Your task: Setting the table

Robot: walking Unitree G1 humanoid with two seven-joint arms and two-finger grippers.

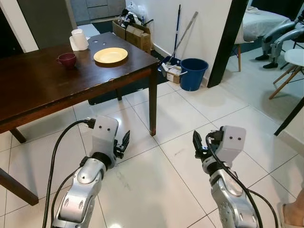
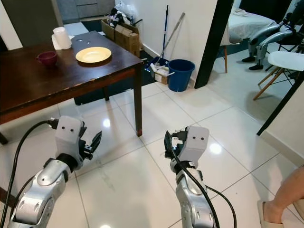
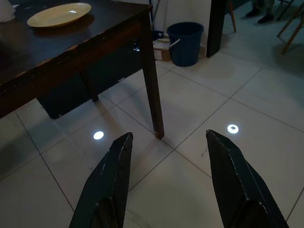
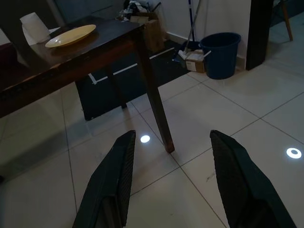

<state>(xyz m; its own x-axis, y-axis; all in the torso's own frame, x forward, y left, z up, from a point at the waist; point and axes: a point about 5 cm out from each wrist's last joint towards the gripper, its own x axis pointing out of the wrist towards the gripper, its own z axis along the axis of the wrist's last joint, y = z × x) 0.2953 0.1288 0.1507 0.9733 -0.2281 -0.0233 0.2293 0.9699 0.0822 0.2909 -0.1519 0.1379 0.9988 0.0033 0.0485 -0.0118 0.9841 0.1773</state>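
Observation:
A dark wooden table [image 1: 42, 85] stands ahead on my left. On its far end lie a yellow plate [image 1: 110, 55], a dark red cup [image 1: 67, 59] and a white paper roll [image 1: 79, 39]. My left gripper [image 1: 124, 141] hangs open over the white floor tiles, short of the table's near corner leg [image 1: 152, 102]. My right gripper [image 1: 197, 142] is also open with nothing between its fingers, low over the tiles to the right of that leg. In the wrist views the plate [image 3: 59, 14] and the table leg [image 4: 154, 109] lie ahead of the fingers.
A blue bucket [image 1: 193, 73] with a mop and broom stands against the white wall past the table. Cardboard boxes [image 1: 133, 32] sit by the wall further back. A dark door frame [image 1: 228, 42] opens to a room with chairs [image 1: 289, 71]. A person's leg [image 2: 285, 197] is at lower right.

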